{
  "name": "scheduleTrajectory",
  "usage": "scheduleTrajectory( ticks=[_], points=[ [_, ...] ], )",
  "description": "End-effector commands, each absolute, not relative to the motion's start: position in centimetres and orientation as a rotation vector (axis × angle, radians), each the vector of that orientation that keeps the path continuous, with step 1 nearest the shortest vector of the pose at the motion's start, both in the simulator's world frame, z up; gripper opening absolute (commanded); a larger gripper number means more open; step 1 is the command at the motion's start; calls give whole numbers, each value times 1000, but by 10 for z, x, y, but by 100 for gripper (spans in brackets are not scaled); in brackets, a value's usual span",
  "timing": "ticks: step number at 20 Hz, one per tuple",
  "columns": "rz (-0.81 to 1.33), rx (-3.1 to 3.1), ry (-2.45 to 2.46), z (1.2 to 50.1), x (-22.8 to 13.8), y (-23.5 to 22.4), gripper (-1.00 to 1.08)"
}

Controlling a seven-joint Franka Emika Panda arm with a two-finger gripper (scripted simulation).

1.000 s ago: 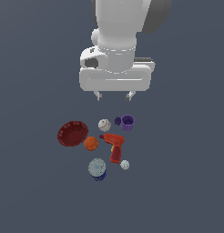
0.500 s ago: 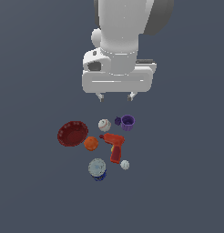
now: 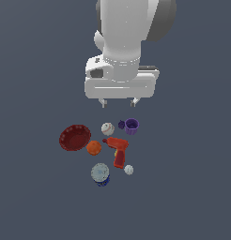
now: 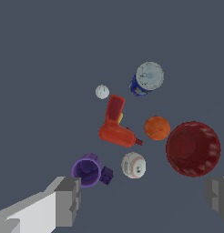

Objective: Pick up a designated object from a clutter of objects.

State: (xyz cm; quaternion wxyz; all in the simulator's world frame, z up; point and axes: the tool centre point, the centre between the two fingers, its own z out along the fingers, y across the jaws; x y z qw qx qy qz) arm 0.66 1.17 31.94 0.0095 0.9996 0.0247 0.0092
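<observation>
The white baseball with thin red stitching (image 3: 107, 128) lies in the clutter, between the dark red ribbed bowl (image 3: 74, 138) and the purple cup (image 3: 131, 125); it also shows in the wrist view (image 4: 133, 164). My gripper (image 3: 119, 102) hangs open and empty well above the clutter, roughly over the baseball and cup. In the wrist view its two grey fingers (image 4: 68, 200) stand wide apart with nothing between them. The orange ball (image 3: 94, 147), red drill (image 3: 118, 149), blue can (image 3: 100, 174) and smaller plain white ball (image 3: 129, 169) lie close by.
In the wrist view the bowl (image 4: 193, 148), orange ball (image 4: 157, 128), drill (image 4: 114, 127), cup (image 4: 88, 170), can (image 4: 146, 78) and small white ball (image 4: 102, 91) ring the baseball. All rest on a plain dark grey-blue floor (image 3: 37, 197).
The arm and gripper have come down slightly toward the clutter. The objects have not moved.
</observation>
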Motion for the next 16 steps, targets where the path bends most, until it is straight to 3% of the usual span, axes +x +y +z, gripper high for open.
scheduleTrajectory(
  ticks=[1,16],
  points=[
    [26,3124,60,308,6,9,100],
    [12,3138,-170,184,-28,-20,100]
  ],
)
